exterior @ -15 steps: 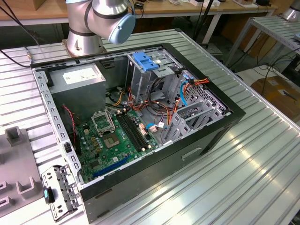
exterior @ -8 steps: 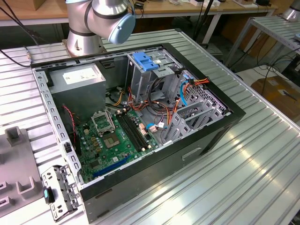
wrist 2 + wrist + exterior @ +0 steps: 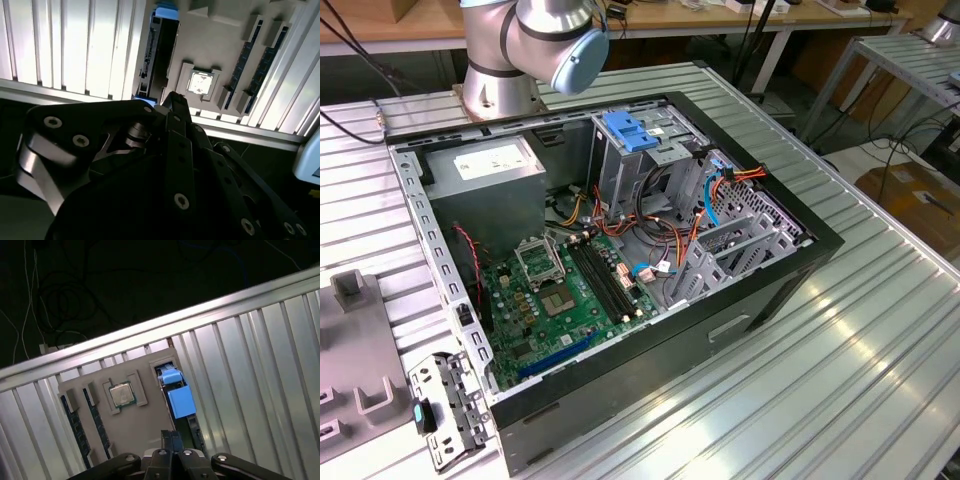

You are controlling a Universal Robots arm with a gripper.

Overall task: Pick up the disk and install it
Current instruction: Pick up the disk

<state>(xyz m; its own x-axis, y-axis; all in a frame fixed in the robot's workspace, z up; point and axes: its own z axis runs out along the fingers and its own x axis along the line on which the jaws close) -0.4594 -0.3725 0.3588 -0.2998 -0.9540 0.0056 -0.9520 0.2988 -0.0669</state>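
First wrist view logged. A asks: where does the disk (image 3: 181, 401) lie from the gripper (image 3: 171, 436)?

B: It stands on edge in a slot of the grey tray (image 3: 135, 425), blue carrier uppermost. The gripper sits just beside its near end, offset toward the processor (image 3: 120, 394) side. I judge there is no contact.

A: Jaws?

B: Closed, fingers pressed together, holding nothing. As they stand they are too narrow to span the slab.

A: Long axis?

B: It runs away from the fingertips (image 3: 166, 438) toward the table's rim, roughly parallel to the memory sticks (image 3: 73, 422). The second wrist view agrees: the disk (image 3: 164, 55) lies ahead of the gripper (image 3: 175, 102), lengthwise along the line of approach.

A: Room?

B: The outer flank faces the ribbed metal table (image 3: 240, 370), with nothing standing there. The inner flank is bounded by the slot wall and tray deck. Exterior view: the open computer case (image 3: 790, 270) is mid-frame and the tray (image 3: 360, 350) is at lower left, well apart from the blue latch (image 3: 625, 130).
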